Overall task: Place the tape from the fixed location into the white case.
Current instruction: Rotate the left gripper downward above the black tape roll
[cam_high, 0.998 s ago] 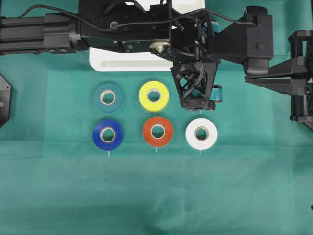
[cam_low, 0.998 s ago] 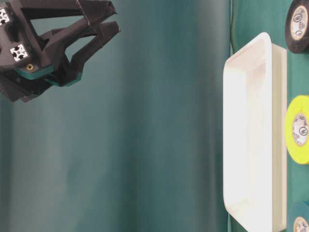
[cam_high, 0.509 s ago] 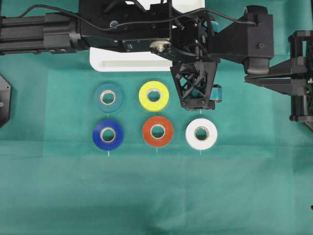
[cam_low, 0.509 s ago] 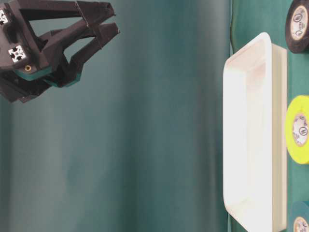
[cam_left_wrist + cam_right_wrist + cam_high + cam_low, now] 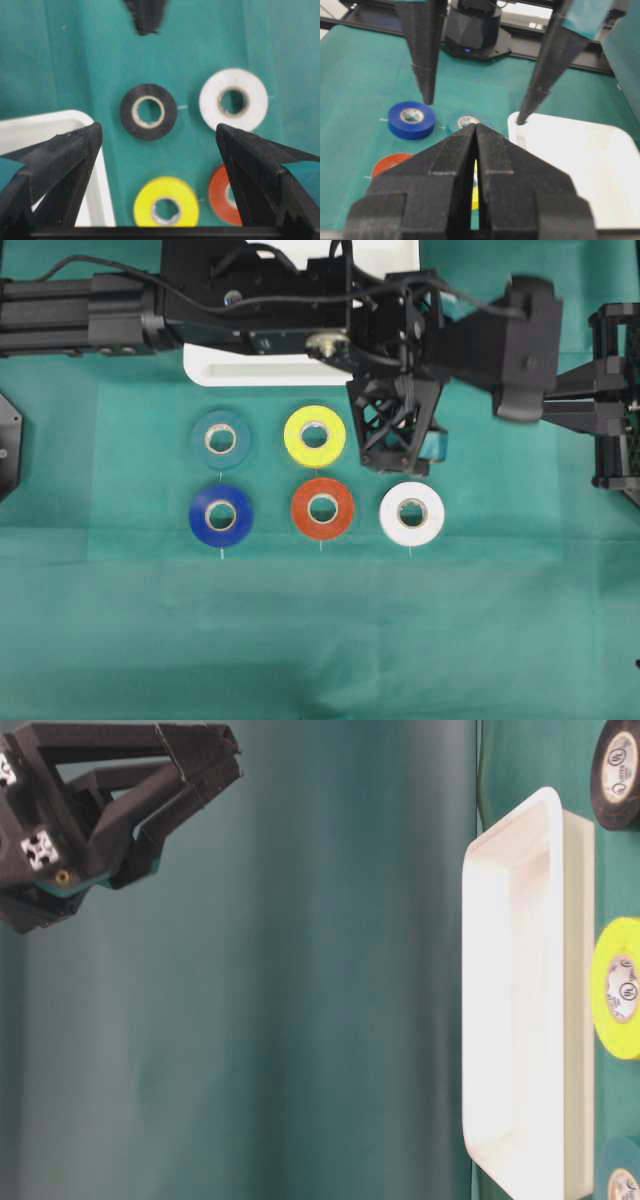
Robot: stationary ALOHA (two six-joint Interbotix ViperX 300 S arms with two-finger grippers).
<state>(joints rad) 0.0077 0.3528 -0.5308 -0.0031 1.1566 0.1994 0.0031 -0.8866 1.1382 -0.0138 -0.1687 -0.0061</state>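
The tape (image 5: 148,111), a black roll with a pale core, lies flat on the green cloth and also shows at the top right of the table-level view (image 5: 618,770). In the overhead view my left arm hides it. My left gripper (image 5: 157,128) hangs high above it, open wide and empty, and points down (image 5: 232,755) (image 5: 405,445). The white case (image 5: 250,365) stands empty behind the rolls (image 5: 520,990) (image 5: 50,130). My right gripper (image 5: 475,126) is shut on nothing, off to the right.
Five other rolls lie in two rows: teal (image 5: 221,439), yellow (image 5: 314,434), blue (image 5: 220,515), orange-red (image 5: 322,507), white (image 5: 412,512). The left arm (image 5: 120,310) stretches across the back over the case.
My left wrist has shifted and turned a little above the black tape, and its jaws stay wide open. The right arm and all rolls have not moved.
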